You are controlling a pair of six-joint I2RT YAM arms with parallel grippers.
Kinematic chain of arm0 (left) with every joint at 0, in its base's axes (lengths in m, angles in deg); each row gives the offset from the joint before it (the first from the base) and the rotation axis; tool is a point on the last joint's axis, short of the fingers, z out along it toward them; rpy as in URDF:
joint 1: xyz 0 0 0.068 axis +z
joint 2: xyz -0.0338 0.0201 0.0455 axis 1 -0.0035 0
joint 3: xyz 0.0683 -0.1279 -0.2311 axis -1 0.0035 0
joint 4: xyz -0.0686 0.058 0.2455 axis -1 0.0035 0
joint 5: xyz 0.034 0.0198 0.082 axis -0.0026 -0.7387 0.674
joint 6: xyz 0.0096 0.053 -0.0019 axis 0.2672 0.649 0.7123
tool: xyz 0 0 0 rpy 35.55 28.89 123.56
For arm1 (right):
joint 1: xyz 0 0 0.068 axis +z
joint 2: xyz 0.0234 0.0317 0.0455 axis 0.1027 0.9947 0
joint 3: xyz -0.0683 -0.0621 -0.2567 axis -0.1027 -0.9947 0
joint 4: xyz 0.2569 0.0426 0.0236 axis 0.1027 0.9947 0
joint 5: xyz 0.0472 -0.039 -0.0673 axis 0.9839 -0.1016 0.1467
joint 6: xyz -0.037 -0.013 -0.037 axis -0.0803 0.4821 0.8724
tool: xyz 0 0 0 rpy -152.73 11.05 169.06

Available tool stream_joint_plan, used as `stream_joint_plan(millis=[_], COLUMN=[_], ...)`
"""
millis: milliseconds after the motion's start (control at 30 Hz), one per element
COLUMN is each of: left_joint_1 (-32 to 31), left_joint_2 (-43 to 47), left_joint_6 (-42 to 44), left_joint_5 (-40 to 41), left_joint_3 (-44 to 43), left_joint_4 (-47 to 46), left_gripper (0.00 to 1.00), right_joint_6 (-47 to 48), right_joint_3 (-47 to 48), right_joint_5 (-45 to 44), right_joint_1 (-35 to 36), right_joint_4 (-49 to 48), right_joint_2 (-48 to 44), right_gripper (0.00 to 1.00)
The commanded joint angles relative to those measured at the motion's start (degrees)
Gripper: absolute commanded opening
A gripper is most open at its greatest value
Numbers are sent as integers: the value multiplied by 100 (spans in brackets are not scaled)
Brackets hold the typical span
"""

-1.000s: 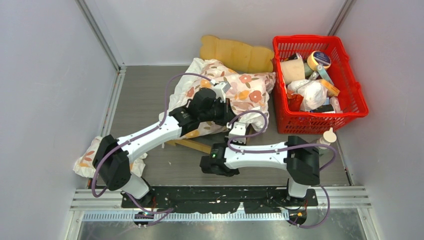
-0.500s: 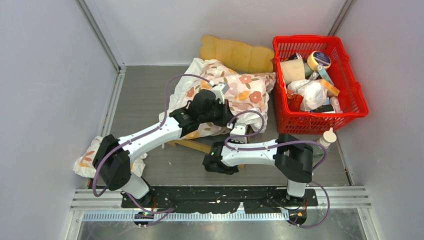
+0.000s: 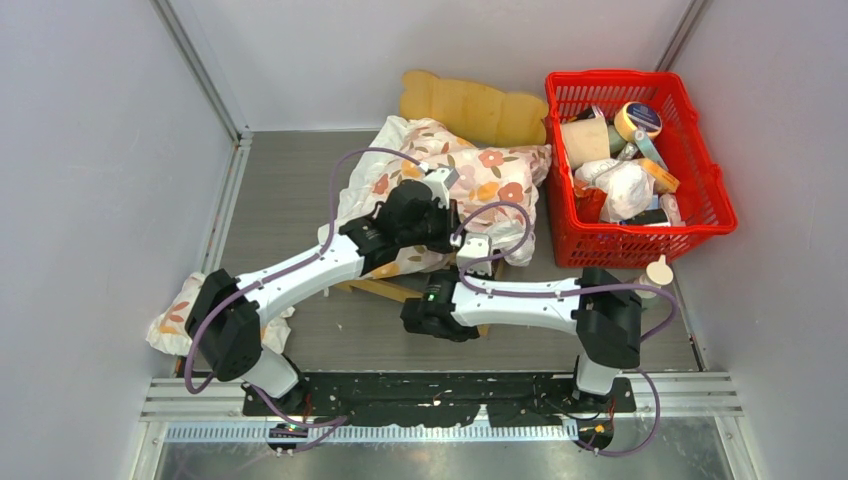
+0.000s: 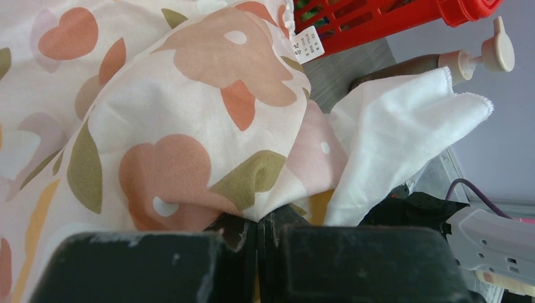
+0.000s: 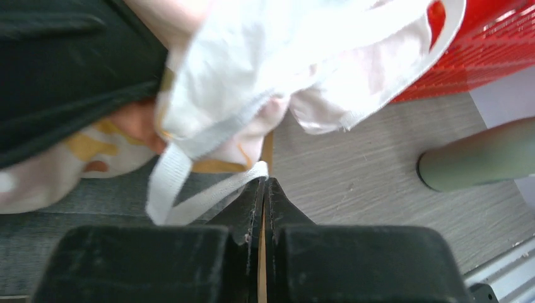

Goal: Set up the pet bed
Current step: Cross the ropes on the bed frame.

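Pet bed (image 3: 470, 108) stands at the back middle of the table (image 3: 290, 190), its scalloped light-wood headboard against the rear wall. One wooden side rail (image 3: 385, 291) shows near the arms. The rest of the frame is hidden under the floral-print cushion (image 3: 480, 180) draped over it. The left hand (image 4: 258, 224) has its fingers pressed together, pinching a gathered fold of the cushion's fabric. The right hand (image 5: 263, 186) is just beside it, well above the table, fingers pressed together. A white hem strip (image 5: 189, 189) of the cushion reaches their tips, though I cannot tell if it is caught. A red plastic basket (image 3: 700, 215) full of items sits just right of the bed.
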Motion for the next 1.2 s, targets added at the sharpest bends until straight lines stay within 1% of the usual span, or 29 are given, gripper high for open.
stream_joint_plan(millis=[0, 167, 333, 433, 533, 600, 733, 800, 967, 1167], left_joint_1=[55, 57, 57, 57, 57, 57, 90, 105, 143, 189], left_joint_2=[115, 134, 126, 131, 143, 144, 95, 81, 67, 118], left_joint_6=[185, 225, 218, 201, 208, 221, 201, 196, 215, 250], left_joint_5=[251, 264, 239, 232, 255, 265, 266, 261, 265, 242], left_joint_3=[-166, -154, -158, -169, -181, -178, -184, -196, -261, -266], left_joint_4=[-24, -9, -43, -55, -72, -86, -125, -131, -114, -120], left_gripper=[0, 0, 0, 0, 0, 0, 0, 0, 0, 0], right_joint_6=[637, 636, 576, 594, 818, 705, 604, 639, 933, 1315], right_joint_3=[426, 198, -116, -200, -186, -247, -223, -130, 370, 649], right_joint_5=[-443, -122, -215, -443, -640, -882, -1406, -1446, -1083, -356], right_joint_1=[4, -15, -95, -181, -304, -351, -468, -487, -398, -159], right_joint_4=[76, 82, 87, 83, 85, 76, 79, 71, 78, 86], right_joint_2=[185, 454, 90, -146, -307, -397, -292, -213, 112, 139], right_gripper=[5, 5, 5, 5, 5, 5, 5, 5, 5, 5])
